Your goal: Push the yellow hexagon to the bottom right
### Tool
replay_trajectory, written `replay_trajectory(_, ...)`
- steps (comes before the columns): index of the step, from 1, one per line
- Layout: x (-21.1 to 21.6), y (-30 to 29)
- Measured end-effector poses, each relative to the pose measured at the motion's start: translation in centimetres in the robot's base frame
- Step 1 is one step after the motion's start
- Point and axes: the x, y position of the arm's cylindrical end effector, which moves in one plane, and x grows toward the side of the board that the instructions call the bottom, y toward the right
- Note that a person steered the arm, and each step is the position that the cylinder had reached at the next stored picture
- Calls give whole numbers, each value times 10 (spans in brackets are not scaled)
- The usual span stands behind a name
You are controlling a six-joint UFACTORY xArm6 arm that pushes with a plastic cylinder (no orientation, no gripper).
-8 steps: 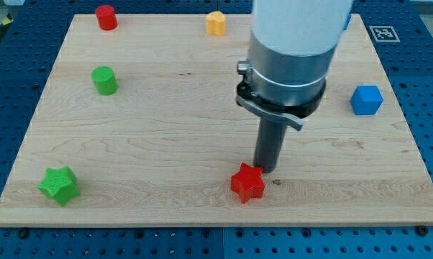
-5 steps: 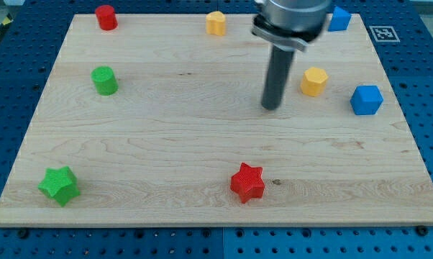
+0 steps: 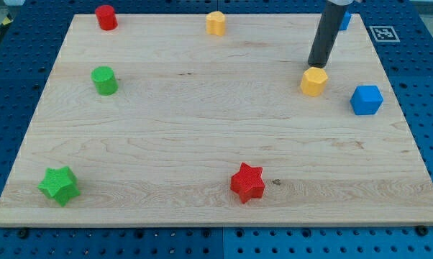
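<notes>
Yellow hexagon (image 3: 313, 80): you find it in the upper right part of the wooden board (image 3: 202, 137), well short of the bottom right corner.
My tip (image 3: 317, 66): it sits just above the hexagon's top edge — touching or nearly so, you cannot tell which.
Claw: there is none for you to check — the arm ends in a plain dark rod, so nothing is gripped.
Blue cube (image 3: 366, 99): just to the view's right of the hexagon, apart from it.
Second blue block (image 3: 343, 19): at the top edge, partly hidden behind the rod.
Other yellow block (image 3: 215, 23): top centre.
Red cylinder (image 3: 106, 16): top left.
Green cylinder (image 3: 104, 80): left side.
Green star (image 3: 59, 185): bottom left.
Red star (image 3: 247, 182): bottom centre.
</notes>
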Motion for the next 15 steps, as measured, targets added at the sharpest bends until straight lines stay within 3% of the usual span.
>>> replay_trajectory(1,18,-21)
replay_trajectory(4,84,-1)
replay_trajectory(8,104,39)
replay_trajectory(12,194,51)
replay_trajectory(13,181,53)
replay_trajectory(14,146,27)
replay_trajectory(15,143,-12)
